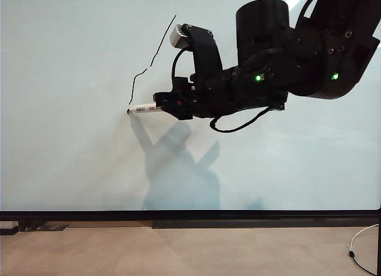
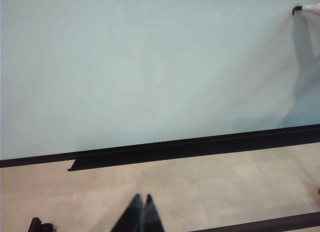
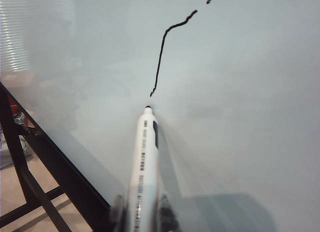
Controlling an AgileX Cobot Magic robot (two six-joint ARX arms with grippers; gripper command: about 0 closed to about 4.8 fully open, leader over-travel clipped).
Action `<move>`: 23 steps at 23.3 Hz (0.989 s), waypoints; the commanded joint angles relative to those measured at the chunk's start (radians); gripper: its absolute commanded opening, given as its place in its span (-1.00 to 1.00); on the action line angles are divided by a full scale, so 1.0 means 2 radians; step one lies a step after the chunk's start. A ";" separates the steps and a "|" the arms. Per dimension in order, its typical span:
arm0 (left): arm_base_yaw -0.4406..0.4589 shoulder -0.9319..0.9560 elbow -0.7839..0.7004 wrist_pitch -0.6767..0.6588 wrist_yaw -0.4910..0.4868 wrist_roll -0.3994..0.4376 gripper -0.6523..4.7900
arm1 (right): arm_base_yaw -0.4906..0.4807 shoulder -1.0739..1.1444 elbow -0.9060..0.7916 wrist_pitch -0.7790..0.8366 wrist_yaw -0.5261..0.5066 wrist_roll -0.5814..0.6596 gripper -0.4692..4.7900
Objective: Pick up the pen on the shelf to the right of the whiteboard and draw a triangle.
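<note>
The right gripper is clamped on the pen, held level with its dark tip at the whiteboard, seemingly touching it at the lower end of a wobbly black line. The left gripper, low before the board's bottom frame, has its fingertips pressed together.

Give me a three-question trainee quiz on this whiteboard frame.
1. Which gripper holds the pen?
2. True or false: the triangle is already a closed outline.
3. The left gripper is: A) drawing on the whiteboard, B) low near the floor, jaws together, C) holding a second pen.

Key:
1. The right gripper, shut on it, tip at the board.
2. False; only one broken, slanting stroke shows.
3. B
</note>
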 commanded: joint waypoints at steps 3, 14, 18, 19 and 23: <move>0.000 0.000 0.002 0.003 0.000 0.000 -0.78 | -0.010 -0.014 0.001 0.003 0.035 -0.014 -0.84; 0.000 0.000 0.002 0.003 0.000 0.000 -0.78 | -0.014 -0.015 -0.004 -0.002 0.035 -0.014 -0.84; 0.000 0.000 0.002 0.003 0.000 0.000 -0.78 | -0.016 -0.027 -0.024 0.006 0.035 -0.014 -0.84; 0.000 0.000 0.002 0.003 0.000 0.000 -0.78 | -0.018 -0.031 -0.032 0.013 0.036 -0.015 -0.84; 0.000 0.000 0.002 0.003 0.000 0.000 -0.78 | -0.027 -0.037 -0.039 0.015 0.035 -0.014 -0.84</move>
